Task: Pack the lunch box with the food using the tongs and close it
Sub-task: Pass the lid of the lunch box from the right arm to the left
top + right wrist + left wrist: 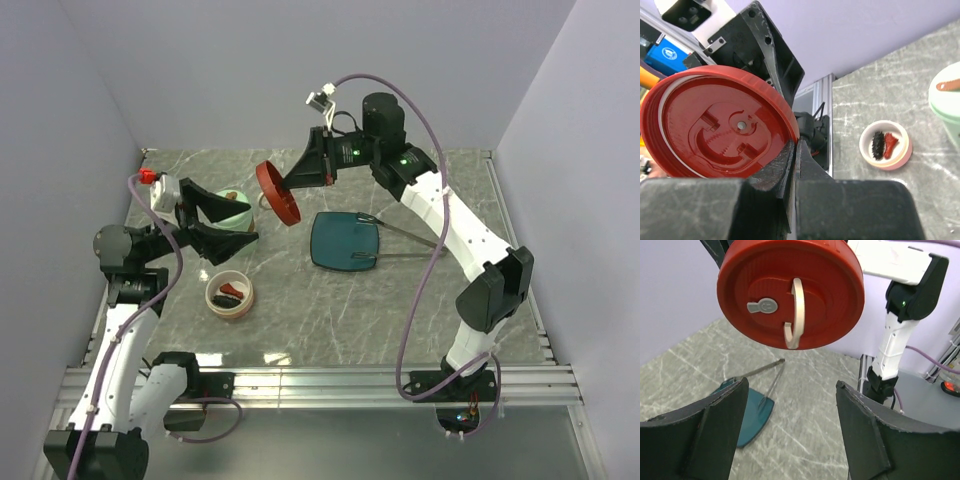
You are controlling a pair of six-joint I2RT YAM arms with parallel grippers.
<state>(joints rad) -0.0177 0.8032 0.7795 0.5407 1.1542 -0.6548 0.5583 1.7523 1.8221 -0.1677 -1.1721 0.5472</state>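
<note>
My right gripper (303, 183) is shut on the rim of the dark-red lid (278, 192), which it holds on edge in the air above the table. The lid's top (790, 292), with its cream loop handle, faces my left gripper (790, 385), which is open and empty. That left gripper (248, 220) hovers by the mint-green pot (236, 213). The cream bowl (243, 304) stands uncovered with a red and a dark piece of food (885, 145) inside. The silver tongs (400, 236) lie with their tips on the teal plate (340, 240).
The right arm (900, 315) arches over the middle of the table. The mint pot (947, 107) has an orange-brown strip on top. Purple walls close the back and sides, and a metal rail (330, 380) runs along the near edge.
</note>
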